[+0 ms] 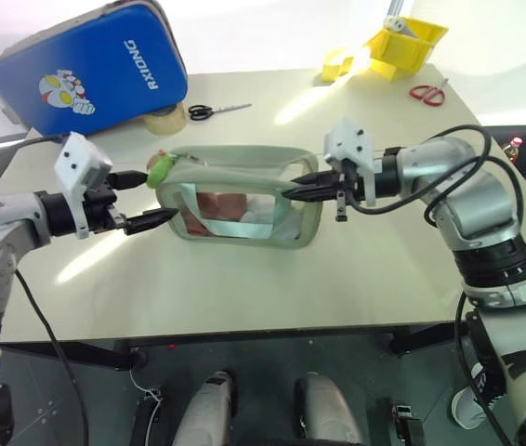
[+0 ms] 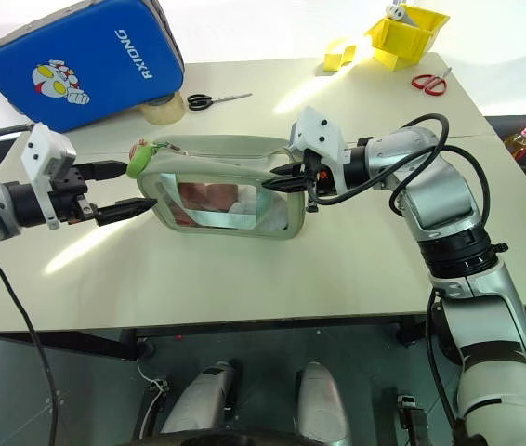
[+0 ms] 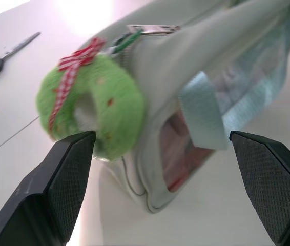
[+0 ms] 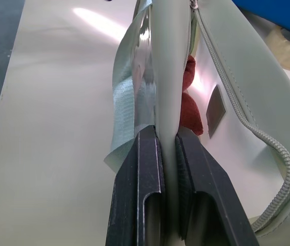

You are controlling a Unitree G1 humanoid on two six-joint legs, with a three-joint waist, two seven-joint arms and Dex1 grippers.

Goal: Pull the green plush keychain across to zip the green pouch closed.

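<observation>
The green plush keychain (image 1: 161, 168) sits at the left end of the green pouch (image 1: 244, 200), on the top edge, fastened to the zipper pull; a red-and-white checked ribbon is tied around it. The pouch stands upright near the middle of the table (image 1: 272, 279), its long axis running left to right and its clear window facing the near edge. The top opening gapes, and the zipper teeth along the far lip are unjoined.

The right gripper (image 1: 293, 192) is clamped on the near top rim at the pouch's right end, pointing left along the pouch. The left gripper (image 1: 151, 199) has its fingers spread wide and empty, pointing right at the pouch's left end, one finger just beside the keychain, the other lower, near the window corner.

Farther back on the left lie a blue case (image 1: 91, 65), a tape roll (image 1: 164, 118) and black scissors (image 1: 212, 111). At the far right are a yellow bin (image 1: 407, 42) and red scissors (image 1: 428, 91).
</observation>
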